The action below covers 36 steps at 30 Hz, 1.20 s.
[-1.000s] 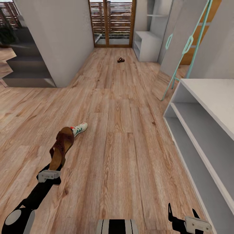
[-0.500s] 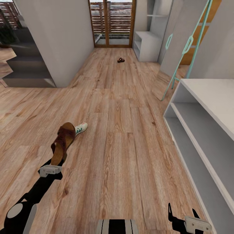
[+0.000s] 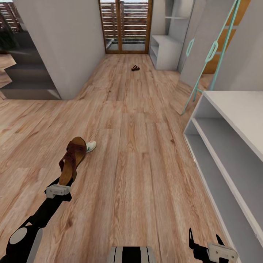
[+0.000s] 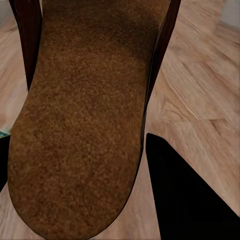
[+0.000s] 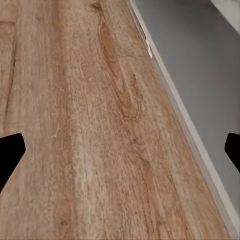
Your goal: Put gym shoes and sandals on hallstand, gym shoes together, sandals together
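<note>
Holding 1 sandal (image 3: 72,159) by its heel end, the left gripper (image 3: 58,190) stays clamped on it, with the sole raised off the corridor floor (image 3: 135,153) so it can be carried across to the rack. From the left wrist camera the tan footbed (image 4: 80,125) lies between the 2 dark fingers (image 4: 190,200), which suggests a grip across the heel, though the contact itself is too close to read clearly. Just beyond the sandal's toe, 1 gym shoe (image 3: 90,146) lies on the floor, mostly hidden behind it. A 2nd sandal (image 3: 135,68) rests far down the corridor near the glass door (image 3: 126,25).

At the right stands the hallstand (image 3: 233,109), its flat top and 2 tiers bare in the part that shows; no shoe is on it yet. The right gripper (image 3: 206,243) hangs low near the rack's front edge with its fingers apart and nothing between them, likely kept free for a later pick. A slim teal frame (image 3: 213,51) leans beyond the rack.
</note>
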Motion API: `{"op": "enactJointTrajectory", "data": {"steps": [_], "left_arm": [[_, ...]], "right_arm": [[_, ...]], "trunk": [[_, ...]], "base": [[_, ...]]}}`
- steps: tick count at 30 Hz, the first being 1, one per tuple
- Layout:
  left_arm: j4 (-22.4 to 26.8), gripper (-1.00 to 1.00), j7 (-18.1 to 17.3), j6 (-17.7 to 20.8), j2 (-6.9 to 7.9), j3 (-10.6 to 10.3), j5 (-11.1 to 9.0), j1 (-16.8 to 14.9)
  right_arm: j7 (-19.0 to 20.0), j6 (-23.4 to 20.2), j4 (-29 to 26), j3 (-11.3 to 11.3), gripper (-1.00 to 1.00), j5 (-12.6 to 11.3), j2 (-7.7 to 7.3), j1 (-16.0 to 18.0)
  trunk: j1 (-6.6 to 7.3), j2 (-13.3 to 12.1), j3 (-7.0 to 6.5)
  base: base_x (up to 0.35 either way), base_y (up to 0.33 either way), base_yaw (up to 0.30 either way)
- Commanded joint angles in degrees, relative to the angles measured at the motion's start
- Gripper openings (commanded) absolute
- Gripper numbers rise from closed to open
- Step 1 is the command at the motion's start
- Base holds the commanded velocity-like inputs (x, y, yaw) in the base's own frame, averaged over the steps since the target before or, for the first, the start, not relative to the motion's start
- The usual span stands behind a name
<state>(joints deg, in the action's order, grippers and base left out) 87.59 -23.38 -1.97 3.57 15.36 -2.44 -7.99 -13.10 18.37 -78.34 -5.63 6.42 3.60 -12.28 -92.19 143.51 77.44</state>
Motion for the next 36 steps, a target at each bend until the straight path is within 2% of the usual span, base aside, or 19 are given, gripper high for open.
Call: {"op": "enactJointTrajectory", "data": {"steps": [1, 36], "left_arm": [[0.0, -1.0, 0.0, -0.1, -0.01, 0.0, 0.2, 0.0], [-0.1, -1.0, 0.0, -0.4, -0.12, -0.2, 0.1, 0.1]], "right_arm": [[0.0, 0.0, 0.0, 0.0, 1.0, 0.0, 0.0, 0.0], [0.0, 0.0, 0.2, 0.0, 1.0, 0.0, 0.08, 0.0]], "trunk": [[0.0, 0.0, 0.0], [0.0, 0.0, 0.0]], "base": [[0.268, -0.091, 0.0], [0.295, -0.141, 0.0]]}}
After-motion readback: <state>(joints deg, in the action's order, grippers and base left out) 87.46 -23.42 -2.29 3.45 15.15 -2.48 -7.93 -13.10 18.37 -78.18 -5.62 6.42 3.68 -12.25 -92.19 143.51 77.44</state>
